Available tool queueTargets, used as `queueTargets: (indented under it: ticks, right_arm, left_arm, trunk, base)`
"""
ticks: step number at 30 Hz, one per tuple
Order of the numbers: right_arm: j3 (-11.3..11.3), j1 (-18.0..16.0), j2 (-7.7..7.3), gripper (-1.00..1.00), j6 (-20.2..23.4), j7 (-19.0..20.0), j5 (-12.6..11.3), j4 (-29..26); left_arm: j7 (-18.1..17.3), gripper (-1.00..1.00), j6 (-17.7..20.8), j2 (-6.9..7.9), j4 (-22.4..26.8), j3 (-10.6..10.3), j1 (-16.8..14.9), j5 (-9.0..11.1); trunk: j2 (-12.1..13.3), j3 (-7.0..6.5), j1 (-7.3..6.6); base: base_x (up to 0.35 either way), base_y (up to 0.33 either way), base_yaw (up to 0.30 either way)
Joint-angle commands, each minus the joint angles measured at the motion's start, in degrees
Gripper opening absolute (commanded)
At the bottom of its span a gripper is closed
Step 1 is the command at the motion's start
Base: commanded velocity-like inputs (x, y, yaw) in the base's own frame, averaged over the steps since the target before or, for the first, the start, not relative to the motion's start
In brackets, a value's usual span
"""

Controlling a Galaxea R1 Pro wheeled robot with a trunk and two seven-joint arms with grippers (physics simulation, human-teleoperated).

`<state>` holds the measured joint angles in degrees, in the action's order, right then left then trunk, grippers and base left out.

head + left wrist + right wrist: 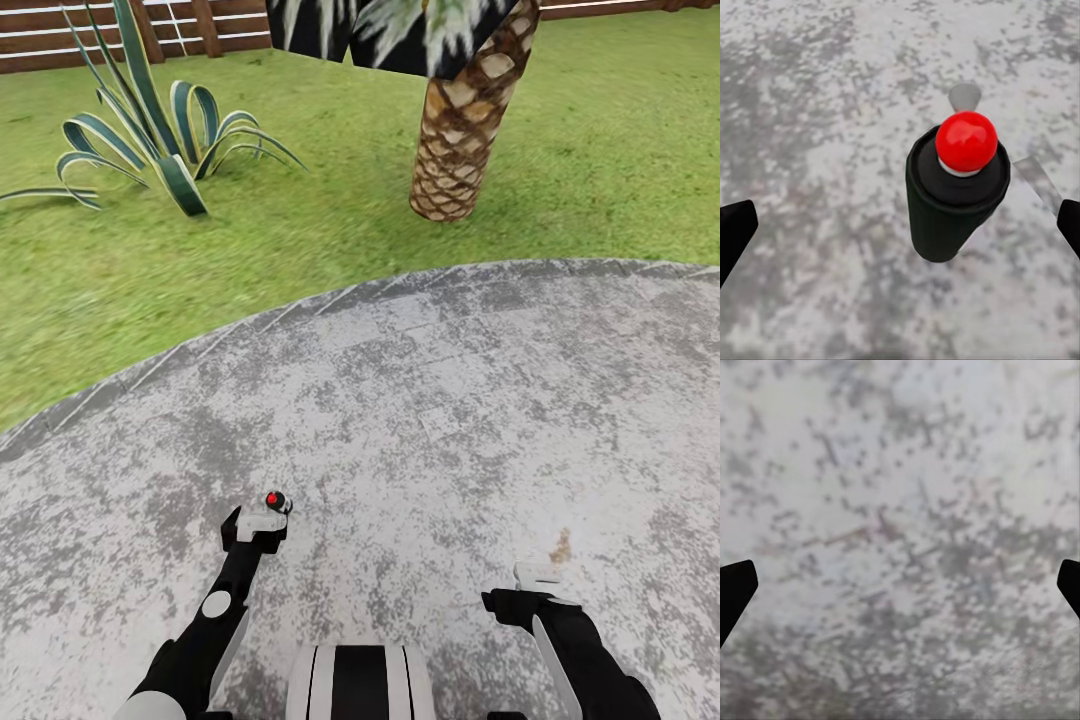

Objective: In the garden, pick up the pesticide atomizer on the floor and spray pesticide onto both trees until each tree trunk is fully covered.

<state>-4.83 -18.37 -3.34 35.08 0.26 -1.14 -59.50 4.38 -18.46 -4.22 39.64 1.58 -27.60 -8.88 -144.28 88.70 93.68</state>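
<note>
The pesticide atomizer [952, 202], a slim dark bottle with a round red cap, stands on the grey stone paving. I see it end-on from above in the left wrist view. In the head view its red cap [275, 498] shows just past the tip of my left gripper [260, 520]. That left gripper [900, 229] hangs over the bottle with its fingers wide apart, the bottle lying off-centre between them and touching neither. My right gripper [538, 582] is open over bare paving [900, 510]. Only one tree is in view.
I stand on a round stone patio [450, 400] bordered by lawn [300, 230]. A scaly brown palm trunk [465, 130] rises ahead on the grass, a spiky striped agave [160, 140] grows at the left, and a slatted wooden fence [60, 35] runs behind.
</note>
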Motion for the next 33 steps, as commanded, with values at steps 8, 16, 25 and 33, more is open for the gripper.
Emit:
queueTargets:
  ticks: [8,16,25,33]
  right_arm:
    - [0.0,0.0,0.0,1.0,-0.01,0.0,0.0,0.01]
    - [0.0,0.0,0.0,1.0,0.02,0.0,0.0,0.0]
    - [0.0,0.0,0.0,1.0,0.0,0.0,0.0,0.0]
    - [0.0,0.0,0.0,1.0,0.0,0.0,0.0,0.0]
  left_arm:
    - [0.1,1.0,0.0,0.0,0.0,0.0,0.0,0.0]
    - [0.11,1.0,-0.07,0.0,0.0,0.0,0.0,0.0]
    - [0.11,1.0,-0.09,0.0,0.06,0.0,0.0,0.0]
    - [0.11,1.0,-0.09,0.0,0.09,0.0,0.0,0.0]
  trunk:
    - [0.0,0.0,0.0]
    - [0.0,0.0,0.0]
    - [0.0,0.09,0.0]
    - [0.0,0.55,0.0]
  base:
    - [0.01,-0.018,0.0]
    - [0.05,-0.098,0.0]
    - [0.001,-0.001,0.004]
    - [0.0,0.0,0.071]
